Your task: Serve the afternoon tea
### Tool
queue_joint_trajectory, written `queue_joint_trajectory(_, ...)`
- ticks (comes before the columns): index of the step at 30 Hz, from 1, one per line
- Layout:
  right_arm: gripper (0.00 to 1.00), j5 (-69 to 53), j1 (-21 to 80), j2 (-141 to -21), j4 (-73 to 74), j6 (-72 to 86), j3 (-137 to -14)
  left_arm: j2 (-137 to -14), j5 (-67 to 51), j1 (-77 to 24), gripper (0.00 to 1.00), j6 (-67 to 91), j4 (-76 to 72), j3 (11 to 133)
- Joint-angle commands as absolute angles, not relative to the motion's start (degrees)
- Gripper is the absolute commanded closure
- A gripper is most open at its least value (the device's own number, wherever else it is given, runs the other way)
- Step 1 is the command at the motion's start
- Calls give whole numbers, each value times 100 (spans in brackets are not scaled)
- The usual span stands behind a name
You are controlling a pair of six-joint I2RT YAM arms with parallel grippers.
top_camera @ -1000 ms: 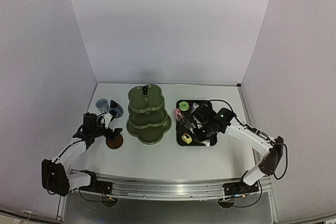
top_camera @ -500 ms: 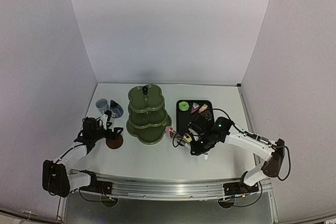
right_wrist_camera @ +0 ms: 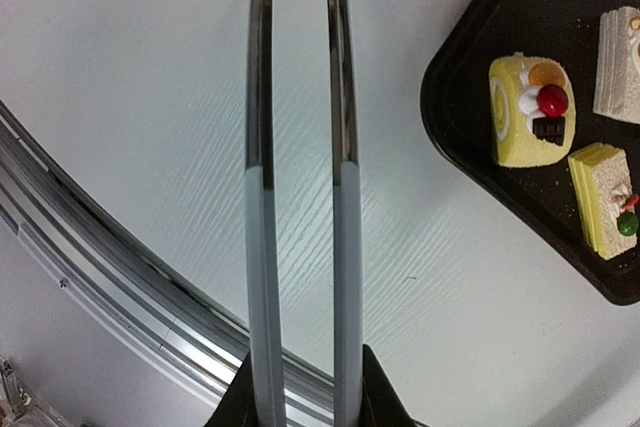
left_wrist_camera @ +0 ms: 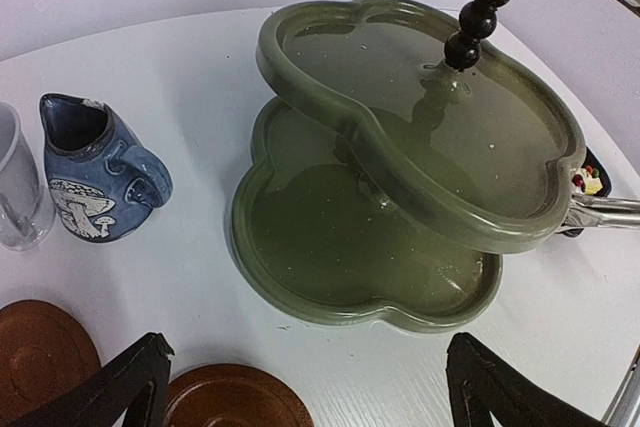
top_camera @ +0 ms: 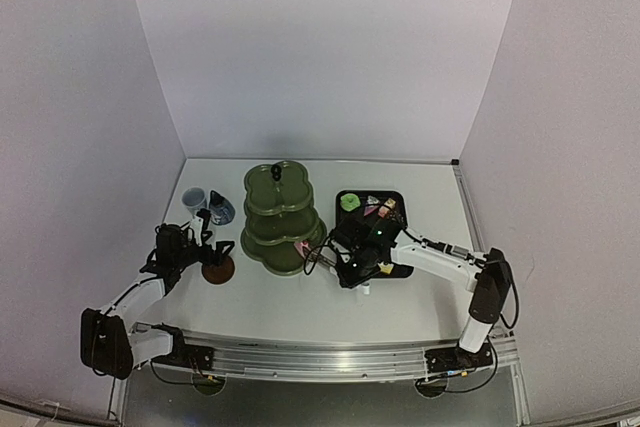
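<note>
Right gripper [right_wrist_camera: 305, 387] clamps thin silvery metal tongs [right_wrist_camera: 262, 247], their long axis pointing at the olive-green three-tier stand [left_wrist_camera: 400, 197]. Only the overhead view shows the small pink cake [top_camera: 300, 245] at their tips. Left gripper [left_wrist_camera: 307, 357] gapes wide.

Two slim robot arms. The left arm [top_camera: 135, 293] and the right arm [top_camera: 450, 257] each have glossy white tube-shaped links joined by chunky black motor housings at shoulder, elbow and wrist. Thin black cables [top_camera: 515, 299] loop loosely beside the joints. Both arms are bolted to a ribbed silver rail [top_camera: 320, 359]. The left jaws are two matte black, wedge-shaped fingers [left_wrist_camera: 135, 387]; the right jaws are black as well.
</note>
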State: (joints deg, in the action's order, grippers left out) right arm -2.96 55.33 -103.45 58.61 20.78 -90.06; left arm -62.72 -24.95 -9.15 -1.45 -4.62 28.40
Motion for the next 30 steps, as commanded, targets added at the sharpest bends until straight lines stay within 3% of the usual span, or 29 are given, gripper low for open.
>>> queue_joint_trajectory(1, 100, -68, 5581, -10609, 5552, 1910, -9485, -6218, -2568, -887, 4, -114, -689, 2868)
queue_joint_trajectory(11, 99, 304, 5582, -11250, 5345, 1790, -9869, -6201, -2549, -885, 3, -105, -702, 2857)
queue_joint_trajectory(17, 88, 347, 5581, -11453, 5261, 1809, -9981, -6185, -2549, -883, 3, -105, -711, 2851)
queue_joint_trajectory(23, 71, 385, 5583, -11496, 5263, 1828, -9961, -6161, -2540, -881, 3, -97, -712, 2833)
queue_joint_trajectory(30, 65, 401, 5581, -11423, 5277, 1827, -9925, -6170, -2540, -881, 3, -97, -711, 2843)
